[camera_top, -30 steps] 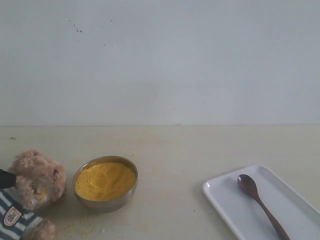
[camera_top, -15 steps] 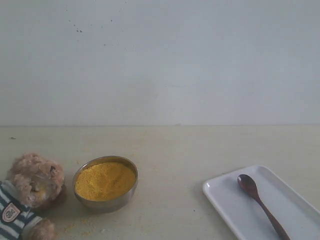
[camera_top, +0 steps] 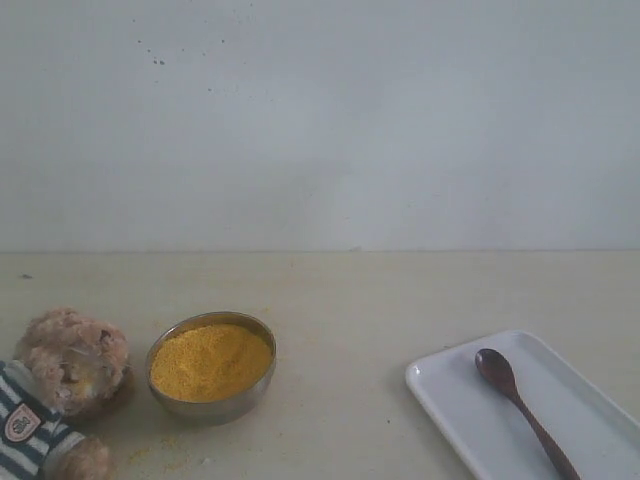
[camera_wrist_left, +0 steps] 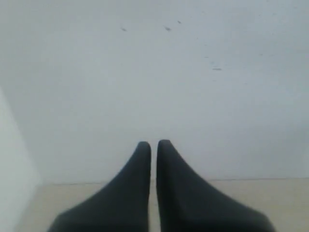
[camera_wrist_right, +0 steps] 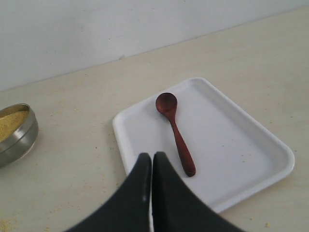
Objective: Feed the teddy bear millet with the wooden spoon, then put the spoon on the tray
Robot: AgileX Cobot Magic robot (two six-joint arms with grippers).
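Now both sets of fingers (camera_wrist_left: 153, 145) (camera_wrist_right: 152, 157) are closed, empty (wooden spoon (camera_top: 522, 410) lies on tray (camera_top: 470, 415)).

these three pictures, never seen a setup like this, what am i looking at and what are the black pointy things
It is a two-armed robot at a table, seen by three cameras at one moment. One camera stands off the arms and shows the teddy bear, a steel bowl of millet, and the wooden spoon lying on the white tray. The other two cameras sit on the wrists. The black points are the left gripper and right gripper, both shut and holding nothing.
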